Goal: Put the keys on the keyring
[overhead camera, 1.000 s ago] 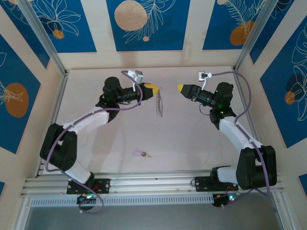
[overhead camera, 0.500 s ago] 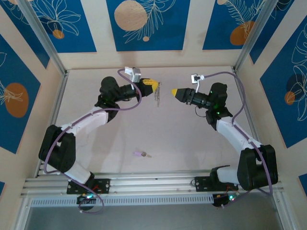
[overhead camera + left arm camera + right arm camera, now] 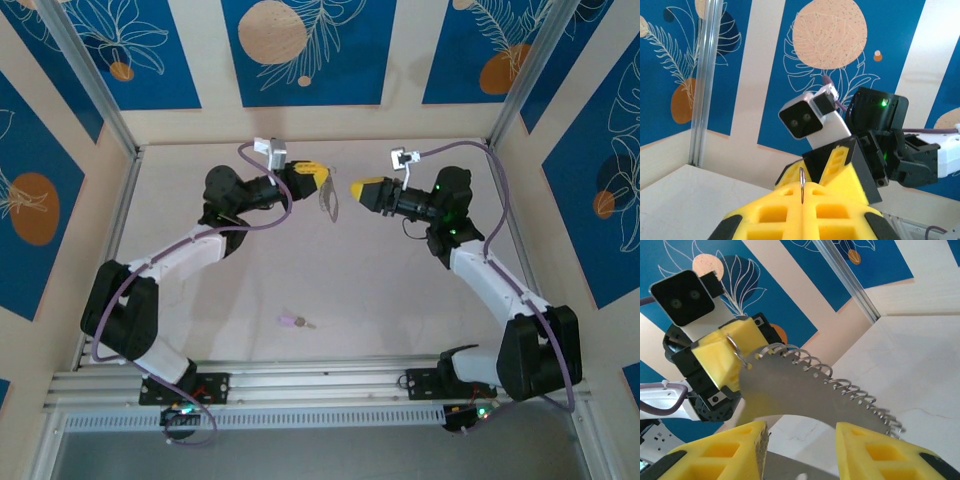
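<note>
Left fingers [image 3: 767,215] clamped on keyring [image 3: 329,203], right fingers [image 3: 732,452] apart beside it, purple-headed key [image 3: 293,321] on table [image 3: 400,300].

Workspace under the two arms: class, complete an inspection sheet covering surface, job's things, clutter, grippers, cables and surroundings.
Surface: pale table, bare apart from one key.
Job's things: purple-headed key lies flat near the front edge, apart from both arms; keyring hangs in the air.
Clutter: nothing seen.
Grippers: left gripper shut on the keyring; right gripper open, facing it, the ring just ahead of its gap; contact cannot be told.
Cables: purple cable along each arm, away from the ring.
Surroundings: blue leaf-patterned wall panels; aluminium rail in front.
</note>
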Available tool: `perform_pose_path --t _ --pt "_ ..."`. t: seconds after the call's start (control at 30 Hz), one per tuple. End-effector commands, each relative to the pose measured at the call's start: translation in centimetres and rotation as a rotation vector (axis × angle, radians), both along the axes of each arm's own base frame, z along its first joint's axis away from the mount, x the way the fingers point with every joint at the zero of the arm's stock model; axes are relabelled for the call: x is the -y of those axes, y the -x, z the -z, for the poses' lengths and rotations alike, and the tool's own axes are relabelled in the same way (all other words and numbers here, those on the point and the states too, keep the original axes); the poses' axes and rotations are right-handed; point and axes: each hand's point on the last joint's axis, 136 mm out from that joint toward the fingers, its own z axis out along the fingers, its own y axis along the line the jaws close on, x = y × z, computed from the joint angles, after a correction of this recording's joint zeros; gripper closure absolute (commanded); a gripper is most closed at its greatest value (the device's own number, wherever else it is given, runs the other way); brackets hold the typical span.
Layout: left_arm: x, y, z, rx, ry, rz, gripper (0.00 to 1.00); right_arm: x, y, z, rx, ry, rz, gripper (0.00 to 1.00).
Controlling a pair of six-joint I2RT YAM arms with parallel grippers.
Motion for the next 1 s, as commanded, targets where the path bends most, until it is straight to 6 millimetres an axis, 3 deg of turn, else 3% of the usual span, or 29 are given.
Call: perform_pose_path --t 0.0,0.53,0.97 --pt "0.8 1.5 -1.0 0.025 -0.022 0.09 1.0 0.1 1.7 -2.4 0.106 0.032 -0.039 0.59" --pt "2.0 2.8 2.1 -0.107 -0.327 0.263 1.0 0.8 3.9 -3.1 0.154 0.092 -0.163 0.59" --pt "2.0 3.2 2.7 -0.133 -0.352 0.308 1.0 -1.0 2.7 -2.5 0.141 0.092 -0.219 0.59"
